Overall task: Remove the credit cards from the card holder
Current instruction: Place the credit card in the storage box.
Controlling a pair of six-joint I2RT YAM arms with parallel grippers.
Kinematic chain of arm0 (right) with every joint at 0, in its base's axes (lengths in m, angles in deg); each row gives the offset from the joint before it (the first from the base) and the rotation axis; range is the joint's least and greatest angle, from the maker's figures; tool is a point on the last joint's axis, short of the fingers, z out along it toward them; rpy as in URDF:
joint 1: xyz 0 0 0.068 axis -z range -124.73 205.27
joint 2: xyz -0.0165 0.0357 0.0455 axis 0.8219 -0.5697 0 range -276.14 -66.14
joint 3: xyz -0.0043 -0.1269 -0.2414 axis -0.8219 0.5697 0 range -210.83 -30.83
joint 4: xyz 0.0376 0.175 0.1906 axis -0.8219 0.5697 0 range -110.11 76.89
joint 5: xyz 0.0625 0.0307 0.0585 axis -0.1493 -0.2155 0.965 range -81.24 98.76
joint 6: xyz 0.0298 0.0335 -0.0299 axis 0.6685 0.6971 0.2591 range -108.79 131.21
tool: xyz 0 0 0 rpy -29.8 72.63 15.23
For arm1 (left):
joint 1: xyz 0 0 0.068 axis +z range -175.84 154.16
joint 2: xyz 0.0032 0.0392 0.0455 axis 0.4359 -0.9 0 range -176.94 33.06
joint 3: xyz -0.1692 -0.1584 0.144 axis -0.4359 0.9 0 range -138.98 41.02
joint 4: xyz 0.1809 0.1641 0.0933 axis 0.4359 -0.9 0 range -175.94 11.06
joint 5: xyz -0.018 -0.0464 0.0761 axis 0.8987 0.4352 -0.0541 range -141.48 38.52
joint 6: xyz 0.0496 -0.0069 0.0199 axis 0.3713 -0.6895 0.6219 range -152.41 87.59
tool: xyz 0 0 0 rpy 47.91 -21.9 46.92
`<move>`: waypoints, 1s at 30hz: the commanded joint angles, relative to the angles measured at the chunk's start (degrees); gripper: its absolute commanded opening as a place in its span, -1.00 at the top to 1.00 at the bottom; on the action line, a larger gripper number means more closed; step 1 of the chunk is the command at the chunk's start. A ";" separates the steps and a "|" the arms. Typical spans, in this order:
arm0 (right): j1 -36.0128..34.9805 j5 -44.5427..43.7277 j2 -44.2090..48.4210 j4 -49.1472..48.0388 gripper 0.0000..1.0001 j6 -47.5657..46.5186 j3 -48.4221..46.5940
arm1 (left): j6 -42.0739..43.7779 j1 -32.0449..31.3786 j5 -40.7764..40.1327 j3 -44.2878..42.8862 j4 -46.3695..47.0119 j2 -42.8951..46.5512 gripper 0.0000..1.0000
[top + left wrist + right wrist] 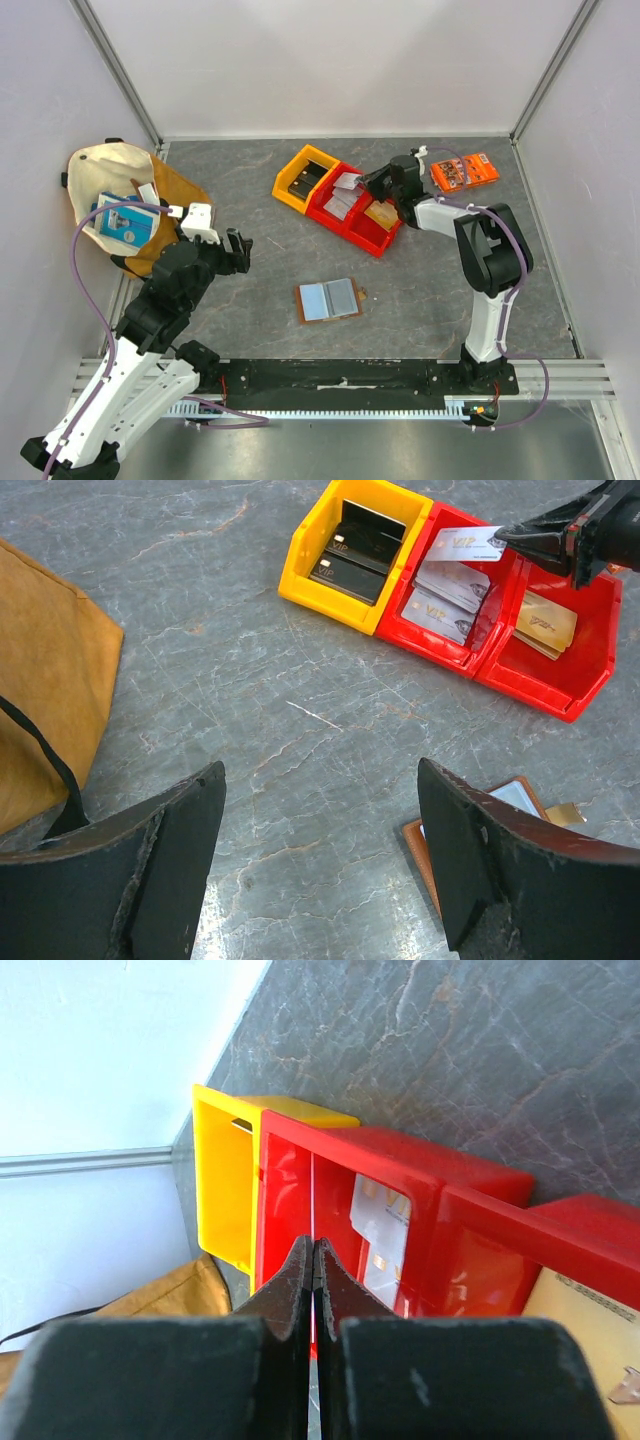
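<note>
Robot test cell in a lab, white panel walls (330,60) framed by aluminium posts (118,70), grey marbled tabletop (420,290); left arm (160,300) and right arm (490,260) bolted to a black base rail (300,370); plastic sorting bins (340,200) as props

Grey marbled table (430,290) under me, and three bins run in a slanted row across its far middle, walls touching: a yellow bin (330,608) on the left, a red bin (435,648) beside it, a second red bin (540,692) at the right end. Further right an orange packet (464,171) lies flat, apart from them. Far left, I see a tan bag (175,195) standing open, its lining cream, with a blue-and-white pack (125,222) inside.
</note>
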 commanded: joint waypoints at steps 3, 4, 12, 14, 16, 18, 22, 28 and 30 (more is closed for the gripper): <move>-2.13 -5.29 -1.68 0.78 0.96 -1.31 -5.68 | -1.18 0.32 0.34 0.06 1.51 -0.01 -0.66; -2.49 -6.08 -1.60 1.22 0.95 -1.57 -5.95 | -1.18 0.32 0.34 0.06 1.51 0.08 -0.66; -3.98 -11.10 -2.03 5.70 0.69 -2.98 -7.80 | -1.26 0.40 0.43 0.06 1.42 0.08 -0.66; -3.98 -11.89 -1.95 6.49 0.58 -3.24 -7.45 | -1.26 0.32 0.43 0.15 1.51 0.08 -0.66; -3.98 -12.68 -1.51 6.76 0.48 -3.77 -6.75 | -1.26 0.40 0.52 0.15 1.51 0.08 -0.66; -3.98 -13.56 -0.72 6.94 0.35 -4.38 -5.61 | -1.26 0.32 0.61 0.24 1.51 0.17 -0.66; -3.98 -15.75 2.53 7.37 0.25 -6.23 -3.41 | -1.35 0.40 0.61 0.24 1.51 -0.09 -0.65; -3.37 -16.73 9.03 8.69 -0.07 -11.93 -0.51 | -1.44 0.40 1.22 0.24 1.51 -0.71 -0.65; -3.37 -14.80 12.19 9.39 -0.21 -15.44 0.28 | -1.35 0.32 1.83 0.24 1.42 -1.06 -0.66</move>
